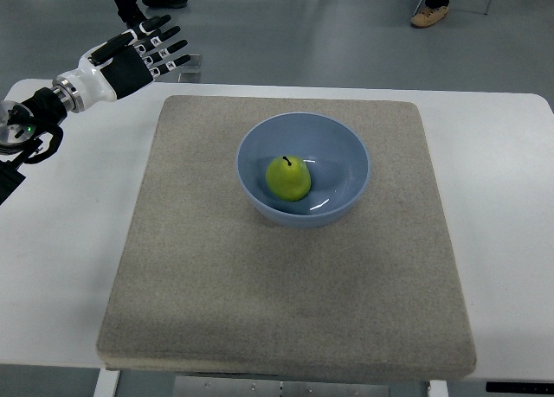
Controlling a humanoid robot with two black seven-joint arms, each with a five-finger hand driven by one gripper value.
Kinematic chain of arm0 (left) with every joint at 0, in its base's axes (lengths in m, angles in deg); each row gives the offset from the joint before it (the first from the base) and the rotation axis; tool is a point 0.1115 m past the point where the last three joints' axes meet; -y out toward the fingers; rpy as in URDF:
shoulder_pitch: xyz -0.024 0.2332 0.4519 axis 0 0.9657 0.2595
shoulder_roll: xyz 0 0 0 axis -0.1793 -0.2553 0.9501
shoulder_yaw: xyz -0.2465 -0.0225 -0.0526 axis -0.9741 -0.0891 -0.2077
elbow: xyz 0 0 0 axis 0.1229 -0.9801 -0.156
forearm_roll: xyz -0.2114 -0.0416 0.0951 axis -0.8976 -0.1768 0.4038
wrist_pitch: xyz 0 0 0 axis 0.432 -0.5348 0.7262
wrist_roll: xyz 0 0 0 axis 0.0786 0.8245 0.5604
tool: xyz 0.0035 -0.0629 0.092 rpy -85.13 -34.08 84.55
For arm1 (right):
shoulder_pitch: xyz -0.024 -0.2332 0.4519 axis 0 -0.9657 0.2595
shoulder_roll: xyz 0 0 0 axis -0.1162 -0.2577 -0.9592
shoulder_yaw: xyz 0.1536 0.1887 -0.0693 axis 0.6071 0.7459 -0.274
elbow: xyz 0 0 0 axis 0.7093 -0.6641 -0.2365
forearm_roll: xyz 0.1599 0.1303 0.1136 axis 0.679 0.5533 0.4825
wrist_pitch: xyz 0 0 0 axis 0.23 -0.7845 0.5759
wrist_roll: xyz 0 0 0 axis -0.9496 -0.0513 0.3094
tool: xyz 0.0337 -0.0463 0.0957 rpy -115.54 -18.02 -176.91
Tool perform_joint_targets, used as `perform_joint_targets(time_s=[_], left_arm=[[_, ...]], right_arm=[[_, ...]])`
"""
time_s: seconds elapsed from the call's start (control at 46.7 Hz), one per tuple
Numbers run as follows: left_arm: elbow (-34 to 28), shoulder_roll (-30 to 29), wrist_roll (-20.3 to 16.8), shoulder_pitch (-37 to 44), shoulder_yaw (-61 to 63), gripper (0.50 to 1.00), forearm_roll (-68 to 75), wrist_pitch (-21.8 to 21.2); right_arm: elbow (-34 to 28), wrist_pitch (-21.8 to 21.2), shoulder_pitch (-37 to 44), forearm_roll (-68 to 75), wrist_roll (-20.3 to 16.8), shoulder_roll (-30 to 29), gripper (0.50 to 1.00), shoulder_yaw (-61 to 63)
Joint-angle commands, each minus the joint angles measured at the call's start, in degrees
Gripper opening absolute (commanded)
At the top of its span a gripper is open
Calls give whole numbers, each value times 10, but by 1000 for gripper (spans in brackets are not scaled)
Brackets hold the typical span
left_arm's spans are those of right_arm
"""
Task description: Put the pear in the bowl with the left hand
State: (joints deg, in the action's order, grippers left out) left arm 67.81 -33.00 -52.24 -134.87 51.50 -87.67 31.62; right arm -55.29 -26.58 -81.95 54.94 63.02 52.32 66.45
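Left hand [143, 55] hangs with its fingers spread and straight, holding nothing, up at the far-left corner of the white surface [61, 241], well apart from everything on it. No right hand shows from where I stand.

Closest to the robot's side lies the grey mat [286, 302], bare along its near half. Further in, toward the mat's far half, sits the blue bowl [351, 150], upright and resting flat. Inside it the green pear [288, 178] stands on the bowl's floor, stem up, a little left of the bowl's middle and clear of the rim.

To my eye the placing is already done, so the step in hand is the retreat. Doing it well means keeping those splayed fingers high and away from the bowl's rim, drawing the arm back along its own left side rather than sweeping across the mat, so nothing nudges the bowl or tips the pear out. The hand looks clear enough that little could go wrong if it moves off gently.

Beyond the surface, on the grey floor [303, 34], a couple of people's shoes show at the far edge.
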Motion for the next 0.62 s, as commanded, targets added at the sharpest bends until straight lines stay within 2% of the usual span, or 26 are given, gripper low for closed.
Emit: perform_joint_targets(time_s=[0.0, 0.6], left_arm=[[0, 0, 0, 0, 1, 994, 1, 1], [-4, 4, -1, 0, 1, 994, 2, 2]], right_arm=[[0, 0, 0, 0, 0, 0, 926, 1], [-1, 0, -1, -3, 0, 0, 924, -3]])
